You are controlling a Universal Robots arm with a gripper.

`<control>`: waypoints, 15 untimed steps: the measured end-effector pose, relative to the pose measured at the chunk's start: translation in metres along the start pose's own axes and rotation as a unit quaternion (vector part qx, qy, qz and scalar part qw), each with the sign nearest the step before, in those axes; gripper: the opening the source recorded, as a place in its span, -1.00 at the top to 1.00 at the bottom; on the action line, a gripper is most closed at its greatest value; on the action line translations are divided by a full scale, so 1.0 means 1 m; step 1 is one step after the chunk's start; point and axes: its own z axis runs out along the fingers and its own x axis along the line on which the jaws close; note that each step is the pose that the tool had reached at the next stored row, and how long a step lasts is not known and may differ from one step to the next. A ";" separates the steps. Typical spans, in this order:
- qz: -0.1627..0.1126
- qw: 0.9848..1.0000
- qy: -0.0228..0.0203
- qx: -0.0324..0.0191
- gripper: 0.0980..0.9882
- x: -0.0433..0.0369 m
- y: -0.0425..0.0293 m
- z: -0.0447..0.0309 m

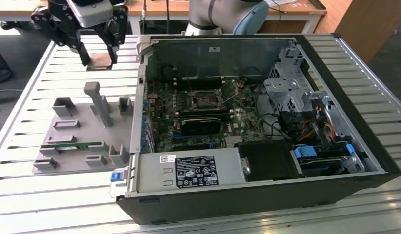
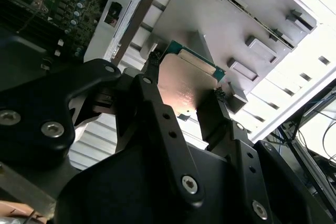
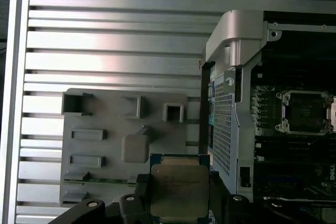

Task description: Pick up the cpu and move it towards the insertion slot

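Note:
My gripper [image 1: 100, 60] hangs above the slatted table at the far side of the exterior view's left, outside the open computer case. It is shut on the cpu [image 1: 101, 59], a flat square chip with a silvery face and green rim. In both wrist views the cpu [image 2: 187, 83] [image 3: 178, 188] sits clamped by its edges between the black fingers [image 2: 150, 64]. The insertion slot [image 1: 206, 100] is a small square socket with a shiny frame on the motherboard, well off to the exterior view's right of the gripper. The first wrist view shows the insertion slot [image 3: 306, 112] inside the case.
A grey holder plate [image 1: 73, 134] with raised posts lies on the table below the gripper, with a green memory stick [image 1: 71, 145] on it. The case wall [image 1: 140, 73] stands between gripper and motherboard. A black block [image 1: 202, 125] sits near the slot, a power supply [image 1: 187, 171] nearer.

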 end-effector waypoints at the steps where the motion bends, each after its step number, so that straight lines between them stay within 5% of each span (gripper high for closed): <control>1: 0.000 1.000 0.000 0.000 0.00 -0.0012 0.0000 0.0000; 15: 0.000 1.000 0.000 0.000 0.00 -0.0094 0.0002 0.0002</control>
